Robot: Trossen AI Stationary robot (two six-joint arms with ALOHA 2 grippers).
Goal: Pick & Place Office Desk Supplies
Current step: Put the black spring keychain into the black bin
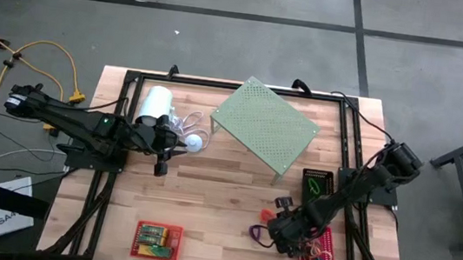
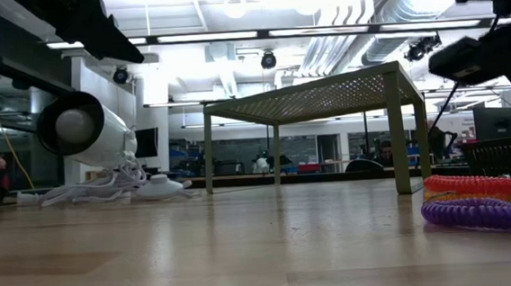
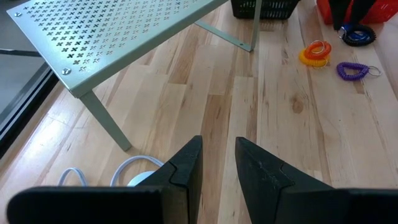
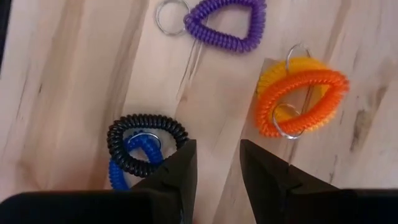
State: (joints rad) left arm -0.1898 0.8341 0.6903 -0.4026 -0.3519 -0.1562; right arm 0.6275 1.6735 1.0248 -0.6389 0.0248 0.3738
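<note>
Lower right of the high view, the right gripper [image 4: 214,163] hovers, fingers parted and empty, over coil loops [image 4: 300,102]; left gripper [image 3: 217,167] likewise parted, centre-left.

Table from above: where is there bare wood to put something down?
Bare wood runs between the red basket and the coil loops, below the green shelf. It is crowded by the pink basket, where the right arm's fingers hover.
</note>
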